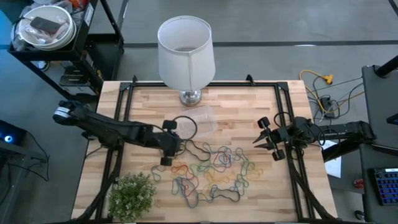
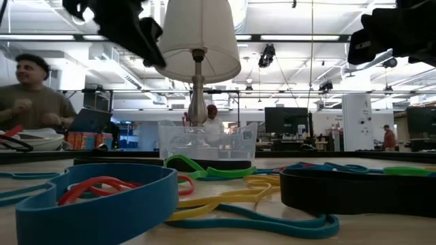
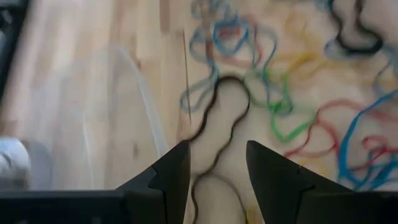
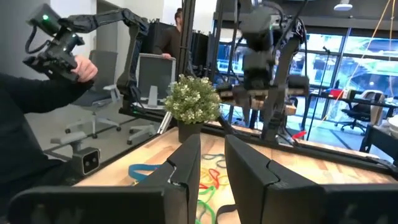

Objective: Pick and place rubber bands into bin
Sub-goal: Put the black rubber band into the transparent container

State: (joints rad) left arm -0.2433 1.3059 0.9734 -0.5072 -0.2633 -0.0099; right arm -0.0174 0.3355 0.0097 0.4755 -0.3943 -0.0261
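My left gripper [image 1: 166,153] hung over the far-left edge of the pile, its jaws apart with a black rubber band [image 3: 219,115] lying on the wood between and ahead of them, not pinched. The other rubber bands [image 1: 214,171] sprawled across the table's middle and front in tangled colours. The bin [image 1: 200,119], a clear tub, sat just beyond, in front of the lamp [image 1: 185,53]. To do this well, I judged I should drop straight down, close on one strand only, and lift slowly so neighbours fell free. My right gripper [image 1: 266,141] waited at the table's right edge, fingers partly apart, holding nothing.
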